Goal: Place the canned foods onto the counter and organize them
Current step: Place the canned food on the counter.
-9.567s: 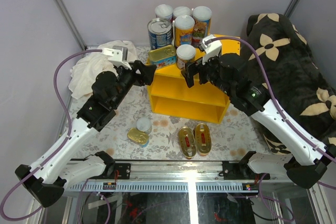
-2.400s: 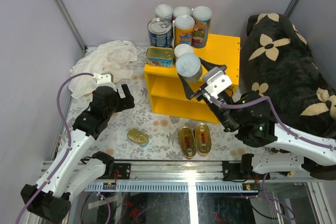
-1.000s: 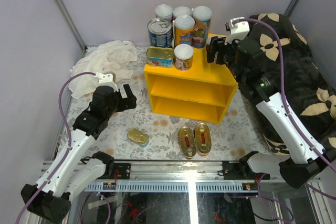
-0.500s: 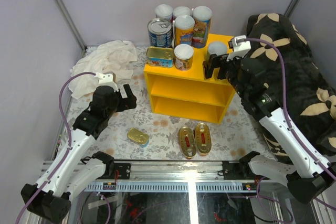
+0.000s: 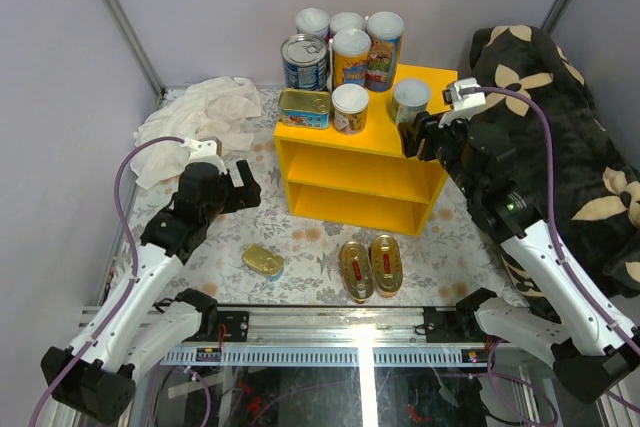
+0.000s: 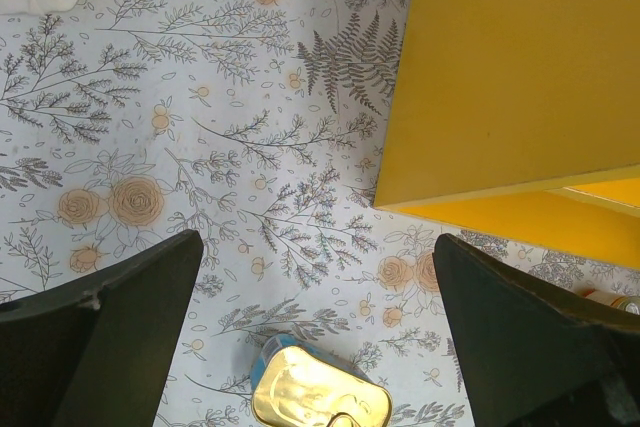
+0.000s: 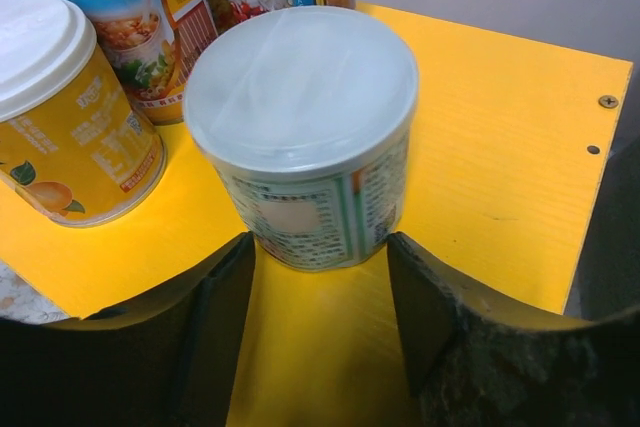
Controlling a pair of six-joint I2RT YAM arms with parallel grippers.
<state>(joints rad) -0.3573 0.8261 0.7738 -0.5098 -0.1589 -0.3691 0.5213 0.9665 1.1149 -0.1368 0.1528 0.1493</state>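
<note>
The yellow counter (image 5: 375,125) carries several canned foods on its top: a blue-labelled steel can (image 5: 304,62), tall white-lidded cans (image 5: 352,55), a flat rectangular tin (image 5: 305,107) and a short white-lidded can (image 5: 350,107). Another white-lidded can (image 5: 411,99) (image 7: 305,137) stands upright on the top's right part (image 7: 500,147). My right gripper (image 5: 413,132) (image 7: 318,240) is open, its tips flanking the can's base. My left gripper (image 5: 243,185) (image 6: 318,247) hangs open above a gold rectangular tin (image 5: 263,261) (image 6: 318,402) on the floral floor. Two gold oval tins (image 5: 354,269) (image 5: 385,263) lie before the counter.
A crumpled white cloth (image 5: 195,122) lies at the back left. A dark flower-patterned cushion (image 5: 560,117) fills the right side, close behind my right arm. A metal rail (image 5: 330,325) runs along the near edge. A yellow-labelled can (image 7: 70,127) stands left of the right gripper.
My right gripper has set the white-lidded can on the counter's right top, let go and drawn back a little toward the near edge. The left arm has moved down and away from the counter.
</note>
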